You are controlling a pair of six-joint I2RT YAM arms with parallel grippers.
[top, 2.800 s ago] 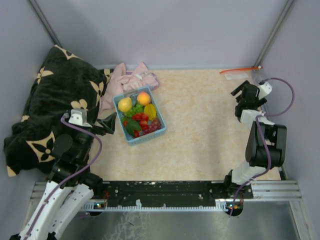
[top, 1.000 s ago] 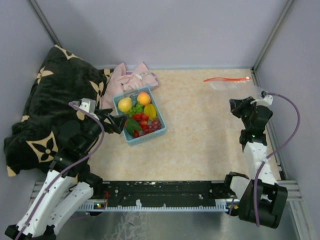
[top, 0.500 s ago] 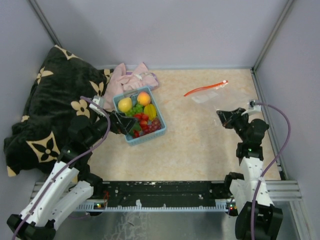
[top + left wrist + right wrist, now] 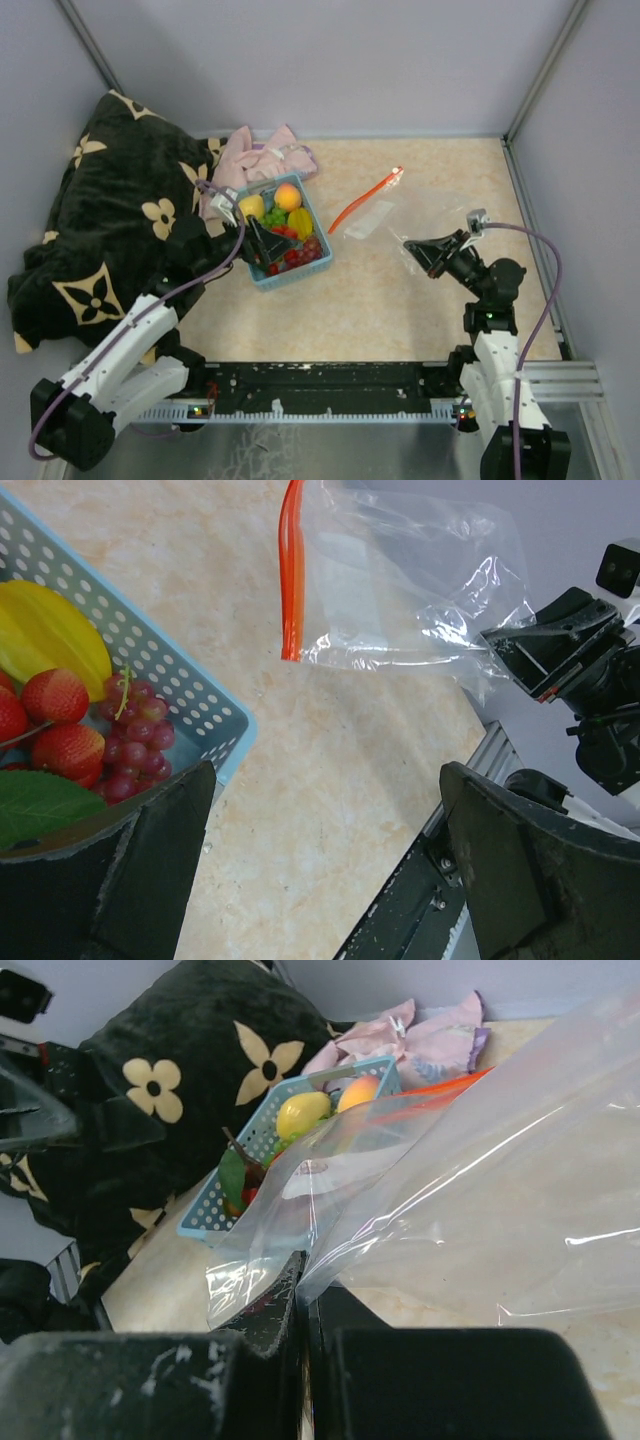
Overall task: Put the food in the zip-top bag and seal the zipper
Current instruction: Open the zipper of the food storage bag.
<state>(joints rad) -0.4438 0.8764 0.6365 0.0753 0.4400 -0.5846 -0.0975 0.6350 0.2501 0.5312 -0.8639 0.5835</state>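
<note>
Beige table (image 4: 400,310) is seen from above, with a black flower-print cushion (image 4: 90,210) piled on its left side and a pink cloth (image 4: 262,158) at the back. The zip-top bag (image 4: 385,215) is spread above mid-table, right of the light-blue basket (image 4: 300,274), its clear film crumpled. Its near-right corner is pinched by the right gripper (image 4: 414,248), jaws fully closed on the plastic, with only a hairline slit shown in the right wrist view. The rest of the bag is lifted off the table. The left gripper (image 4: 258,238) is held over the basket's near part, fingers (image 4: 140,880) spread wide, nothing between them and no contact with food seen. All food is in the basket: yellow pear (image 4: 250,207) and orange peach (image 4: 288,196) at the far end; yellow piece (image 4: 50,640), red berries (image 4: 60,725), dark-red grapes (image 4: 135,750) and green leaf (image 4: 40,805) nearer. Part of the basket is covered by the left gripper in the top view. The zipper (image 4: 365,200) runs diagonally along the bag's edge facing the basket, apart from it. Open or sealed cannot be made out, and the slider is too small to tell.
</note>
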